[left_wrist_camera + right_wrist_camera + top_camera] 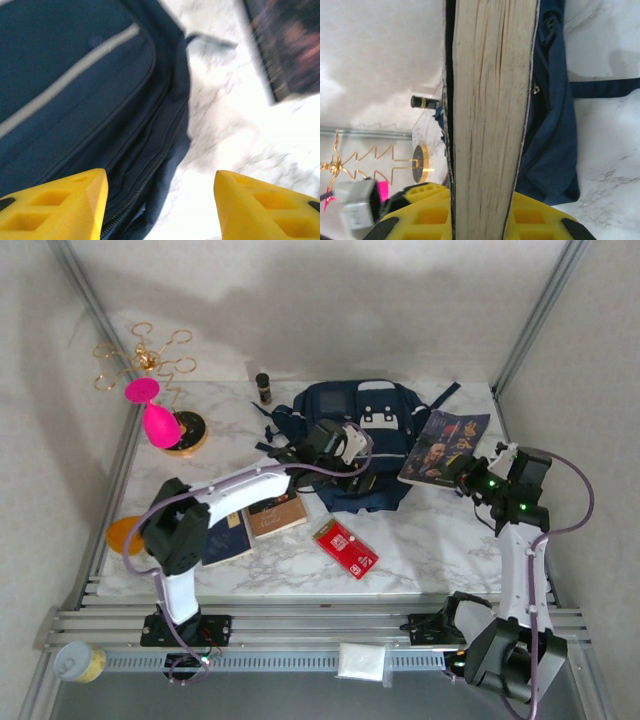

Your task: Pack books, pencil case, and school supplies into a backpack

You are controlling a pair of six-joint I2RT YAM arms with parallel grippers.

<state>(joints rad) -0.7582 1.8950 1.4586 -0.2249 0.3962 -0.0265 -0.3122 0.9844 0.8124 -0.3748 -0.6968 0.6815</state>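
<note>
The backpack lies flat at the back middle of the marble tabletop, straps trailing to either side; the left pincer hangs over its near left part. In the left wrist view that pincer stands well open, its yellow fingers wide apart with nothing between them; below lie the backpack's navy fabric, its pale zip line, its edge, and bare tabletop to the right.

The right pincer is closed on the near edge of the portrait book, which sits just right of the backpack, tilted; from the right wrist, the book's page edge is clamped between the two yellow fingers, with the backpack beyond it.

The brown book and the navy book lie flat side by side at front left, partly under the left arm; a red card lies near front centre, apart from both; a small dark bottle stands at the back, left of the backpack.
</note>
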